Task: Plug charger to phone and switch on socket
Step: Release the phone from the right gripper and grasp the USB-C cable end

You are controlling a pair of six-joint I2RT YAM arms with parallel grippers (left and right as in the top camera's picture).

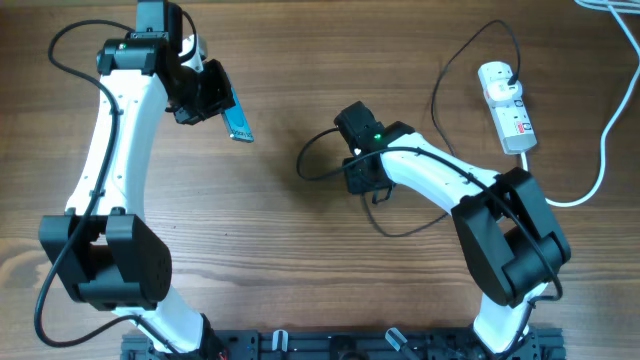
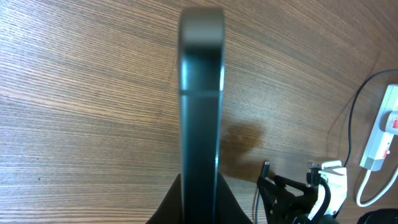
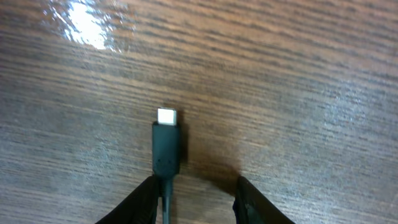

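My left gripper is shut on the phone and holds it above the table at the back left, cyan screen showing. In the left wrist view the phone stands edge-on between the jaws. The charger's black cable loops across the middle of the table up to its plug in the socket, a white power strip at the back right. My right gripper is at the cable's free end. In the right wrist view the connector tip lies just ahead of the left finger, and the jaws stand apart, open.
The socket's thick white cord curves along the right edge of the table. The socket and my right gripper also show in the left wrist view. The table is brown wood.
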